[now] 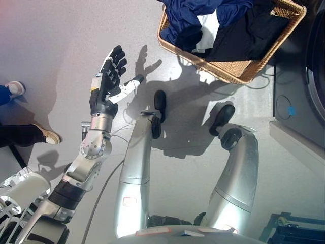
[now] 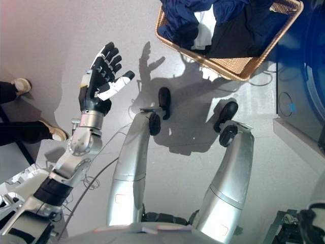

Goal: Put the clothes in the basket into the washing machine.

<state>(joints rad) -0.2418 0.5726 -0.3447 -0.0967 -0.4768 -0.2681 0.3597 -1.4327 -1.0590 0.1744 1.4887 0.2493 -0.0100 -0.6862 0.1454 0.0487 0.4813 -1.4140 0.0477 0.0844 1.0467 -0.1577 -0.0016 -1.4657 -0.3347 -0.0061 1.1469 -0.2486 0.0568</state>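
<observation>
A woven wicker basket (image 1: 228, 71) stands on the grey floor at the upper right. It holds navy-blue clothes (image 1: 193, 15), a white garment (image 1: 205, 30) and a black one (image 1: 249, 35). My left hand (image 1: 109, 76) is raised at the left of the view, well left of the basket, with its fingers spread straight and nothing in it. The dark front of the washing machine (image 1: 317, 61) shows along the right edge, just right of the basket. My right hand shows in neither view.
A person's legs and light shoes (image 1: 48, 136) are at the left edge, near my left arm. A pale ledge (image 1: 299, 142) runs below the machine. A dark frame (image 1: 294, 229) sits at the bottom right.
</observation>
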